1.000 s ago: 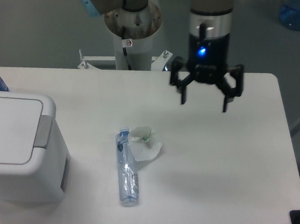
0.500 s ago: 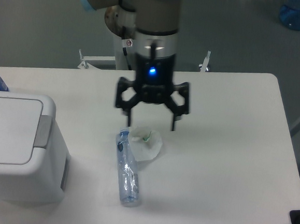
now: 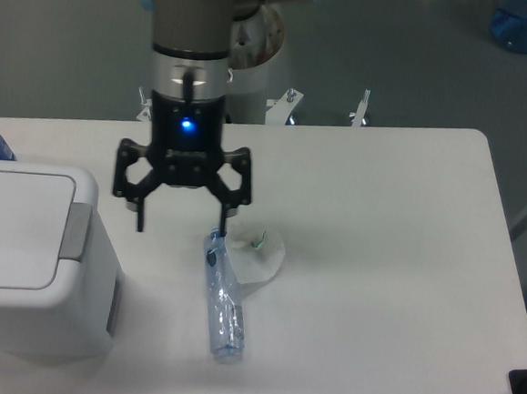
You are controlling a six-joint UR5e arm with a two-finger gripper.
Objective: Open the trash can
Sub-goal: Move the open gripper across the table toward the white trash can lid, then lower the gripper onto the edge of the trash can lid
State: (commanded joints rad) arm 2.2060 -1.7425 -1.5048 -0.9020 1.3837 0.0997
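One white boxy trash can, lid shut; gripper wide open, holding nothing.

White table, trash can, clear plastic bottle, crumpled paper

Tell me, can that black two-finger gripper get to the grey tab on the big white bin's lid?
Probably yes. The gripper hangs open just right of the grey tab on the white bin, nothing between them.
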